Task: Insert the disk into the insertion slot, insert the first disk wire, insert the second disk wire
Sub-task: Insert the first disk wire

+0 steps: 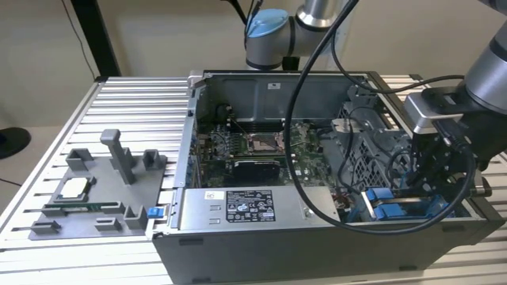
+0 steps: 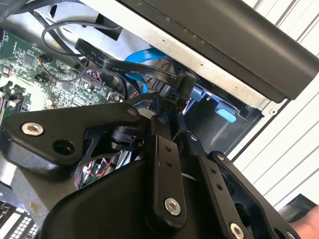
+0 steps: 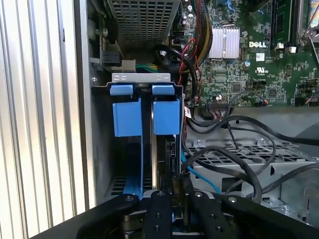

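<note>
A ribbed aluminium table (image 1: pixel 127 113) is seen under an open computer case (image 1: pixel 317 255), with a plain beige wall (image 1: pixel 158 35) behind the case. Beside the case, on the exterior view's left, a grey moulded fixture tray (image 1: pixel 79 224) with upright posts is laid flat on the table. The arm (image 1: pixel 273 32), a grey tube with a pale blue joint cap, is mounted behind the case and cut off at the frame top.

Inside the case, a green motherboard (image 1: pixel 253 148) lies flat in the middle and a grey labelled power-supply box (image 1: pixel 249 208) runs along the near wall. The insertion slot (image 3: pixel 140 78), a perforated metal cage, is set in the case corner. The disk (image 3: pixel 165 118) is already seated in that slot, beside a second blue carrier (image 3: pixel 126 118). The disk is mostly hidden down in the bay; a glossy blue plastic tab and a dark edge are made out.

The gripper (image 2: pixel 173 118), matte black with bolted links, hangs inside the case over the slot. In the exterior view its tips are hidden behind loose black cables. The jaws are seen drawn close, clamped on the black plug of the flat black disk wire (image 2: pixel 149 73), right by the disk. Whether the plug is fully home cannot be told. A flat blue cable (image 2: pixel 144 59) is looped behind the wire.
</note>
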You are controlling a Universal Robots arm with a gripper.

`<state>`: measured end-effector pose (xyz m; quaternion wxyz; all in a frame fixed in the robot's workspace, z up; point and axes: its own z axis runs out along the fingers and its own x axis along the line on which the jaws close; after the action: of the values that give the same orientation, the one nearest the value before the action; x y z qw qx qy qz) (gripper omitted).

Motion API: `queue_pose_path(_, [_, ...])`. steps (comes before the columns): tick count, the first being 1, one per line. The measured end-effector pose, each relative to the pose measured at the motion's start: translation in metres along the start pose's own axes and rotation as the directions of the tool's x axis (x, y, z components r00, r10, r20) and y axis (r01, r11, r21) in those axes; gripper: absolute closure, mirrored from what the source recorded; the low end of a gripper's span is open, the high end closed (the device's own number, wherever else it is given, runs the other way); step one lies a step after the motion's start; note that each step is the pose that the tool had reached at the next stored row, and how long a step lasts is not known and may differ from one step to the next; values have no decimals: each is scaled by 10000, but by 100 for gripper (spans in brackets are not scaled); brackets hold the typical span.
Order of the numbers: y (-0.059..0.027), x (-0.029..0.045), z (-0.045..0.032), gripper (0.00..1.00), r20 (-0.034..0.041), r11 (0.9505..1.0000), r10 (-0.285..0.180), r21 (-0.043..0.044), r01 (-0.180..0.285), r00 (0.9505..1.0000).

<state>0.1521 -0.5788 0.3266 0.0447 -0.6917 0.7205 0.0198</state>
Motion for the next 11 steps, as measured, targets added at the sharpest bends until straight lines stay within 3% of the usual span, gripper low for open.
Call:
queue_pose_path(2, [0,0,-2,100,8,10000,6,0,-6,10000])
queue_pose_path(4, [-2,-5,-53,100,32,10000,27,1,-27,10000])
queue_pose_path(11, [-13,-35,-383,100,2,10000,42,-3,-42,10000])
